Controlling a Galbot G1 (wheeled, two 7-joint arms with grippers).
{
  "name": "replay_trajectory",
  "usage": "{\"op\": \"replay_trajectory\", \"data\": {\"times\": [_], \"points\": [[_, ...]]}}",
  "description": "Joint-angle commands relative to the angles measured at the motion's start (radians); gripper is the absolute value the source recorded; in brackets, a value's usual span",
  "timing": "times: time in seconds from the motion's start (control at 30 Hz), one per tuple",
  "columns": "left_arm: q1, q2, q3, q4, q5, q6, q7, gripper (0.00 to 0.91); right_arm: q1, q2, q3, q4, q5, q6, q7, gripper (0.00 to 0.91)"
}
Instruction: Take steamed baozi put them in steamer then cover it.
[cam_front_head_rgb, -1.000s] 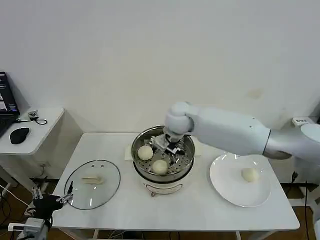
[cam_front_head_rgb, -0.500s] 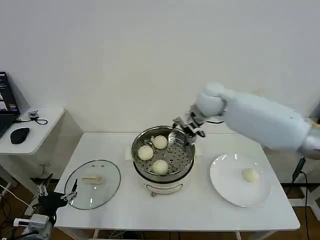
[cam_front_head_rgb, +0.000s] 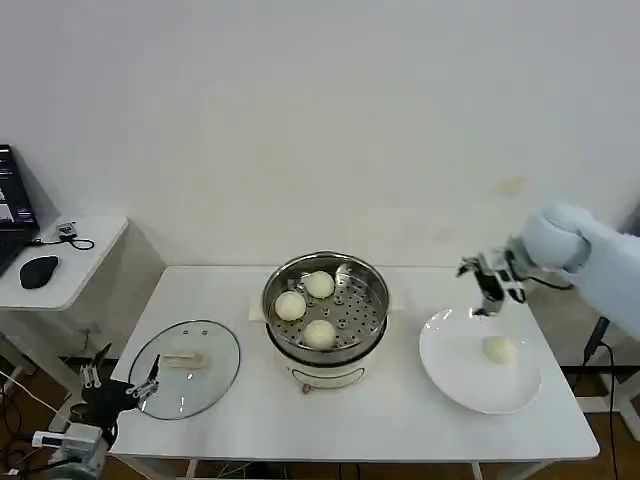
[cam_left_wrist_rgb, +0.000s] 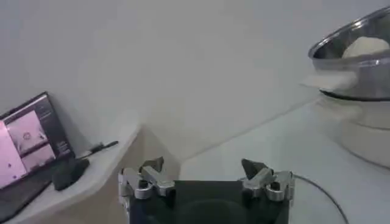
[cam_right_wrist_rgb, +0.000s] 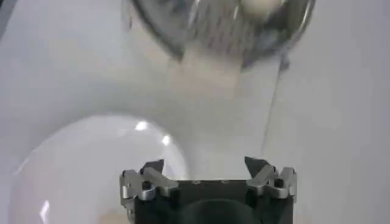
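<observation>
The steamer stands mid-table with three steamed baozi in it: at the back, left and front. A fourth baozi lies on the white plate to the right. My right gripper hovers open and empty over the plate's far left edge; its wrist view shows the open gripper above the plate, the steamer beyond. The cover lies flat on the table's left. My left gripper stays parked open off the table's front left corner.
A side table at the far left carries a laptop and a mouse. The left wrist view shows the steamer's wall at the far right and the laptop. Bare tabletop lies in front of the steamer.
My right gripper left the third baozi at the back of the steamer, rose out empty and swung right to the plate. The left arm has barely shifted.
</observation>
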Motion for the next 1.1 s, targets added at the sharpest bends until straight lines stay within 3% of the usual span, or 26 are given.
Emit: {"op": "replay_trajectory", "data": {"times": [0.03, 0.23, 0.5, 0.9, 1.1], "points": [[-0.001, 0.003, 0.003, 0.018, -0.019, 0.0, -0.01, 0.907, -0.384, -0.116, 0.303, -0.064, -0.128, 0.043, 0.006, 0.907], [-0.003, 0.004, 0.001, 0.02, -0.016, 0.003, -0.006, 0.907, -0.445, -0.063, 0.351, -0.146, -0.151, 0.061, -0.007, 0.907], [-0.002, 0.003, 0.001, 0.033, -0.01, 0.002, -0.004, 0.907, -0.434, 0.02, 0.347, -0.26, -0.178, 0.081, 0.003, 0.907], [-0.001, 0.002, -0.005, 0.032, -0.003, 0.002, -0.001, 0.907, -0.393, 0.212, 0.327, -0.422, -0.209, 0.101, 0.039, 0.907], [0.001, -0.001, -0.006, 0.034, -0.001, 0.002, -0.001, 0.907, -0.377, 0.258, 0.318, -0.467, -0.234, 0.107, 0.042, 0.907]]}}
